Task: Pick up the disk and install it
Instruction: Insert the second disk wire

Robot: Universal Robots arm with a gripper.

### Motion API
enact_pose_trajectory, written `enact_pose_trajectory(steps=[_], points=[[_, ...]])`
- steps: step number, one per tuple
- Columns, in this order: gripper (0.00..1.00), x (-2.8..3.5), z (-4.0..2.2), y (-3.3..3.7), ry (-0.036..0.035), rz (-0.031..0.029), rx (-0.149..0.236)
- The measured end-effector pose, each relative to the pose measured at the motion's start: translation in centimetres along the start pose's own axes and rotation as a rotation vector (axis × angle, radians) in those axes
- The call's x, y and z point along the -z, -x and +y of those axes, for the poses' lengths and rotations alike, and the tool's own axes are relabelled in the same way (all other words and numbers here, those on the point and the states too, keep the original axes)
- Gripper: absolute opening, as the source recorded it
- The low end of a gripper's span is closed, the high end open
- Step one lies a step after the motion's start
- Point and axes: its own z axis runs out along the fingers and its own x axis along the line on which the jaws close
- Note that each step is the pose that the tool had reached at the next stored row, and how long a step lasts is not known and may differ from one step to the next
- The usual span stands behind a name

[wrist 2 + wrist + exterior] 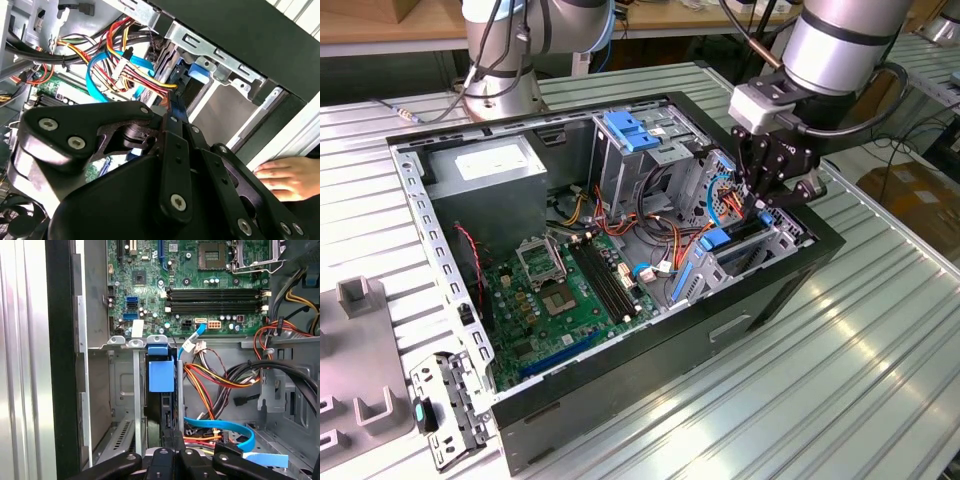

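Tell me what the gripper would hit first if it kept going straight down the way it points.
Most likely the disk, standing on edge in the bay directly below the gripper; depth between them is unclear.

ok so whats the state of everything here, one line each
disk: standing on edge in the drive bay, blue rail end up
pincer: down at the bay, over the disk
computer case: side open, motherboard exposed
motherboard: processor socket and memory slots empty
blue data cable: loose, curling beside the bay
hand: resting flat outside the case
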Motion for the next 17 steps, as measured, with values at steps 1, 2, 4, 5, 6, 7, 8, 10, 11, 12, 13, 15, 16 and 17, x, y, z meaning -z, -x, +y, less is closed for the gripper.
enact_pose_trajectory(steps=[1,2,4,5,6,7,8,10,11,12,13,15,16,17], points=[[0.11,0.41,-0.01,-0.03,0.0026,-0.0005,0.000],[0.11,0.71,-0.02,-0.04,0.0097,-0.0004,0.000],[0.11,0.75,-0.03,-0.03,0.0332,-0.0003,0.001],[0.11,0.77,-0.02,-0.04,0.0366,-0.0003,0.001],[0.11,0.83,-0.03,-0.05,0.0372,-0.0008,0.001],[0.11,0.89,-0.03,-0.04,0.0374,-0.0009,0.002],[0.11,1.03,-0.04,-0.05,0.0374,-0.0007,0.002],[0.11,1.72,-0.07,-0.08,0.0382,-0.0008,0.002],[0.11,2.58,-0.10,-0.11,0.0384,-0.0008,0.002],[0.11,2.95,-0.12,-0.12,0.0384,-0.0008,0.002],[0.11,3.38,-0.14,-0.10,0.0385,-0.0008,0.002],[0.11,3.49,-0.14,-0.05,0.0455,-0.0007,0.002],[0.11,3.51,-0.13,-0.02,0.0475,-0.0006,0.002],[0.11,3.51,-0.12,0.01,0.0489,-0.0006,0.002]])
